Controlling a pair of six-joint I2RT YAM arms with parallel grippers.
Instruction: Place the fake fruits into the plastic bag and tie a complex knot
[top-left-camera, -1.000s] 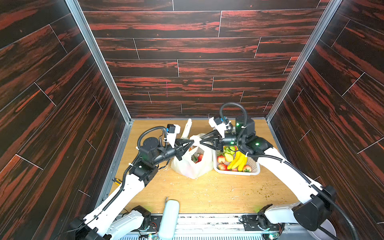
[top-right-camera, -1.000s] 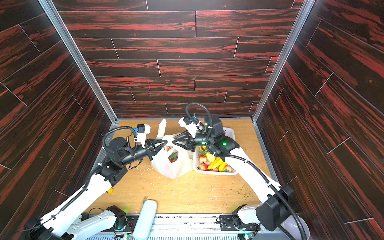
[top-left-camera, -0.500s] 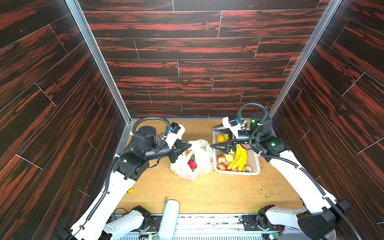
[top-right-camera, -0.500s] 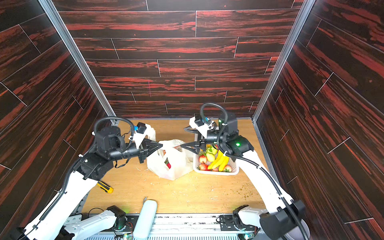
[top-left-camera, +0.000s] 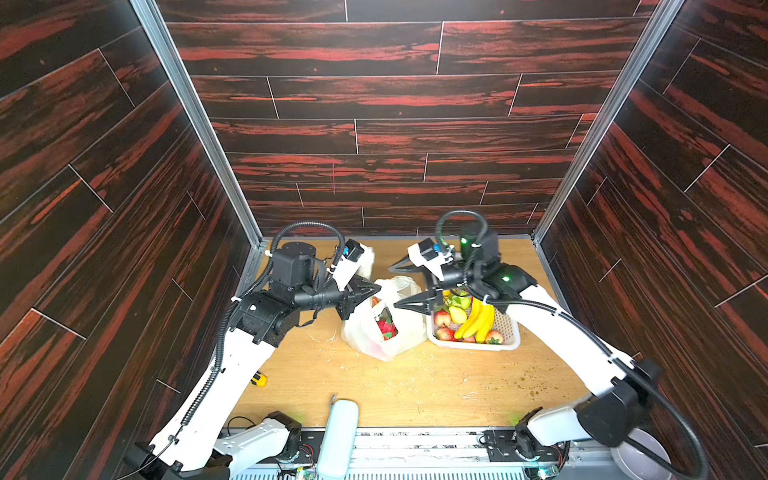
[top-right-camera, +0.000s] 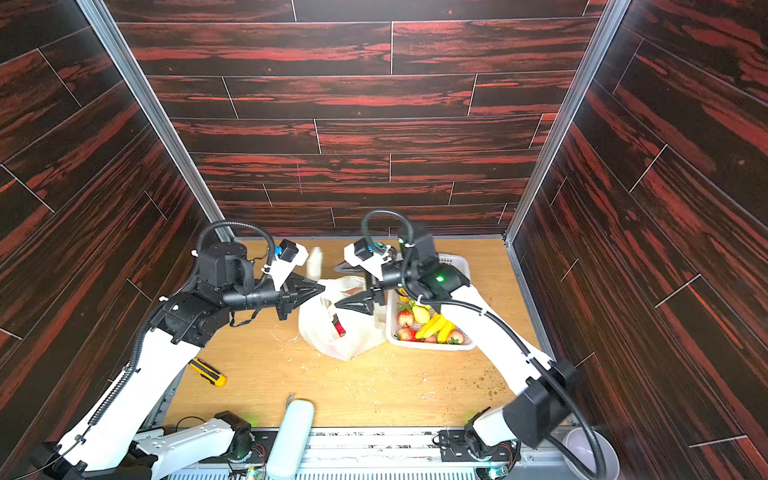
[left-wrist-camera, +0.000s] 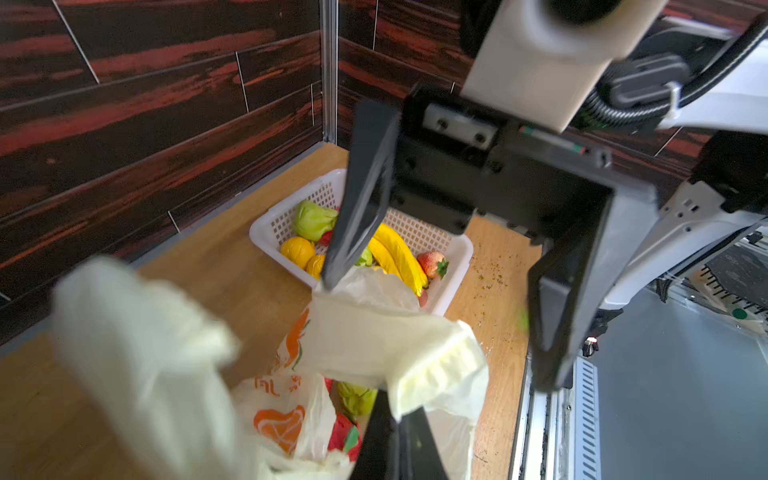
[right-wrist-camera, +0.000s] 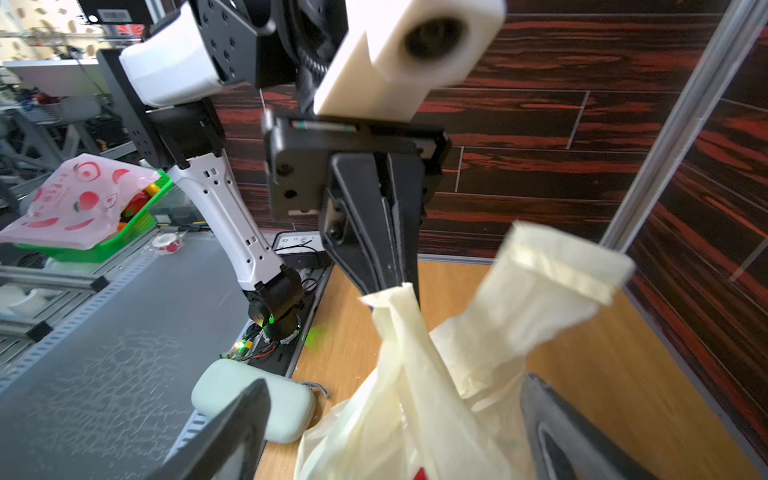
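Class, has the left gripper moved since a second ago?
Yes. The left gripper, shut on the plastic bag, has drawn back slightly leftward, away from the white basket.

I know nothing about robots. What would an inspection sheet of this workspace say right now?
Surface: wooden tabletop, dusted with crumbs and pale shreds.
Job's things: plastic bag upright between the arms, red fruit visible inside; more fake fruits, bananas among them, in the white basket beside it.
Clutter: yellow utility knife near the left arm; pale green case at the front edge.
End effectors: left end effector shut on the plastic bag's upper edge; right end effector open above the bag, empty.
Cables: black corrugated hose looping over each wrist; no snag visible.
Surroundings: dark red wood-pattern walls on three sides.
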